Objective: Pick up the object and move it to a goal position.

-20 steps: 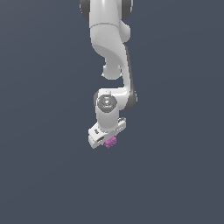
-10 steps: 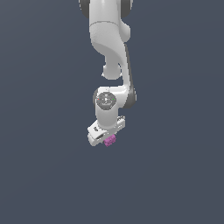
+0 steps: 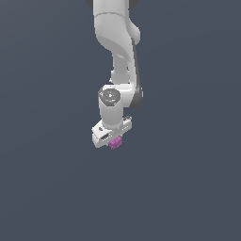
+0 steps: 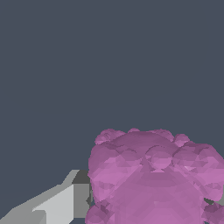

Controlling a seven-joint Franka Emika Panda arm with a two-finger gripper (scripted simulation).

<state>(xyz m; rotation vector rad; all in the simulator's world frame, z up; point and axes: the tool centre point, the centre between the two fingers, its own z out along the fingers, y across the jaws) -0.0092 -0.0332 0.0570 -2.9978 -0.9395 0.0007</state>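
The object is a small magenta-pink knobbly clump [image 3: 116, 142]. It sits right under the white gripper [image 3: 114, 141] of the arm in the exterior view, held off any surface against a plain dark grey background. In the wrist view the clump [image 4: 153, 179] fills the near field, and one grey finger [image 4: 61, 203] presses against its side. The other finger is hidden behind the clump. The gripper is shut on the clump.
The white arm [image 3: 115, 52] comes down from the top of the exterior view. Nothing else shows but the uniform dark grey background; no goal marker shows.
The gripper with the clump has risen slightly in the exterior view. The grasp looks the same.
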